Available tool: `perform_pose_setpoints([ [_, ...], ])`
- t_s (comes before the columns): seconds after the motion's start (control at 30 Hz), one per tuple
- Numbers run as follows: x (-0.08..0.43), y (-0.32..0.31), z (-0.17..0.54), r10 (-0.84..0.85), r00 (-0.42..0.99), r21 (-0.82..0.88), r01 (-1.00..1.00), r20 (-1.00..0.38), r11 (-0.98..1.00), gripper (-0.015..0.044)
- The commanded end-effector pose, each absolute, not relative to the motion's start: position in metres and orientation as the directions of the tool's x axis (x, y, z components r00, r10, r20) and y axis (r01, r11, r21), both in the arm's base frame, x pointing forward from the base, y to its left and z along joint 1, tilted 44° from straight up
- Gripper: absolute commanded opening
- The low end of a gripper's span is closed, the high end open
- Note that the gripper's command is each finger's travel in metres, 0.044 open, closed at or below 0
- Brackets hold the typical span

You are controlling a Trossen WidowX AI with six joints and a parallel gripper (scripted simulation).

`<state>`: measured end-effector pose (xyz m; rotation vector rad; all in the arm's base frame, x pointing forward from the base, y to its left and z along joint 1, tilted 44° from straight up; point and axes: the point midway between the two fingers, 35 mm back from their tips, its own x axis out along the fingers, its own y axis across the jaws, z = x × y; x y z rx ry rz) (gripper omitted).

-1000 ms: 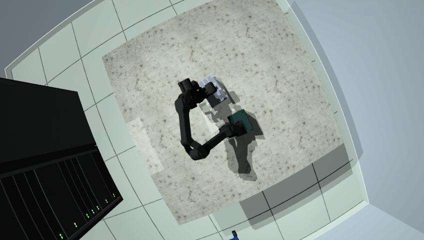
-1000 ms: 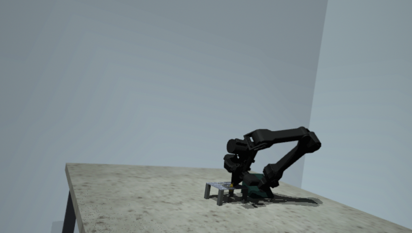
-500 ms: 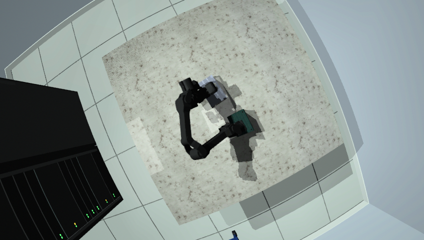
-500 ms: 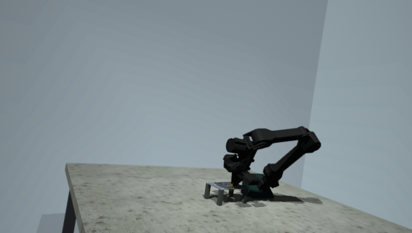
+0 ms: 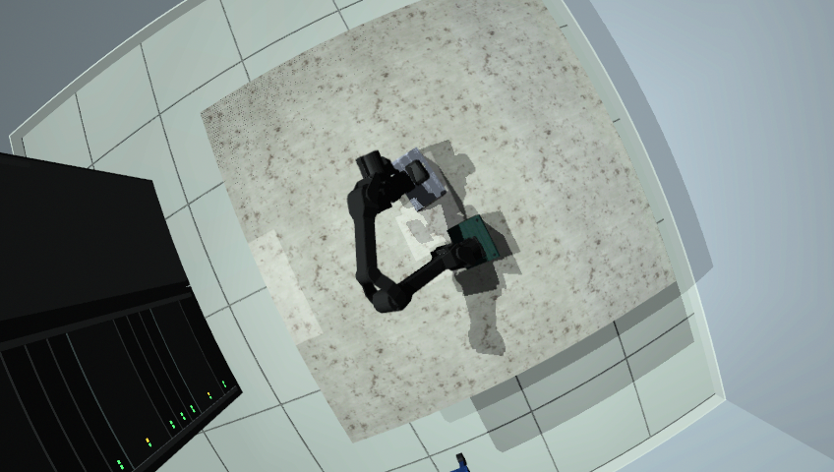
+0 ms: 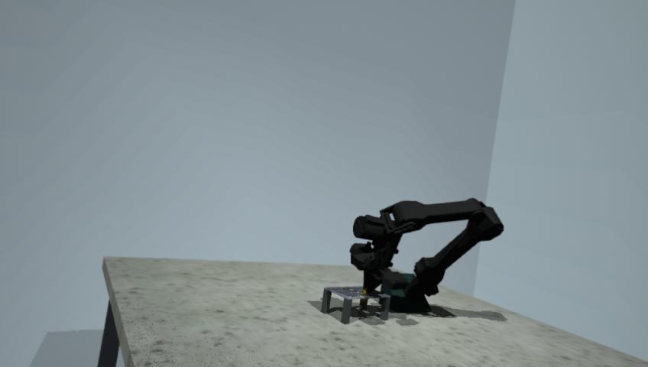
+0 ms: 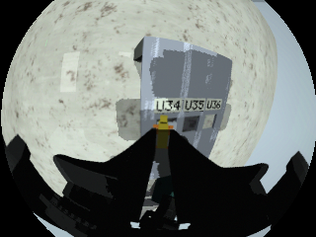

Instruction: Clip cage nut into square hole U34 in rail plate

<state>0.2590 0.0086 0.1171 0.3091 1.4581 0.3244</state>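
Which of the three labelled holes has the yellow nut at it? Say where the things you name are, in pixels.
The hole marked U34 [image 7: 168,106], the leftmost in the wrist view; no nut shows at U35 [image 7: 194,105] or U36 [image 7: 213,105].

Your cage nut [image 6: 364,293] [image 7: 163,129] shows yellow with orange at its sides; your gripper [image 6: 364,290] [image 7: 162,133] is black. You see a blue-grey rail plate [image 5: 434,186] [image 6: 336,291] [image 7: 197,79] with paler streaks, black lettering on cream labels [image 7: 189,105], a cream tabletop [image 5: 526,146] [image 6: 218,290] [image 7: 99,49] speckled brown, and a dark green base [image 5: 483,224] [image 6: 409,276].
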Motion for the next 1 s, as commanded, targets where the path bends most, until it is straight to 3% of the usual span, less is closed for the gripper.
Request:
perform_pose_setpoints([
  [0.0, 0.2583, 0.0082, 0.1164, 0.411, 0.081, 0.410, -0.029, -0.908, 0.912, 0.0027],
  [0.97, 0.2586, 0.0058, 0.1151, 0.470, 0.079, 0.469, -0.035, -0.879, 0.883, 0.0027],
])
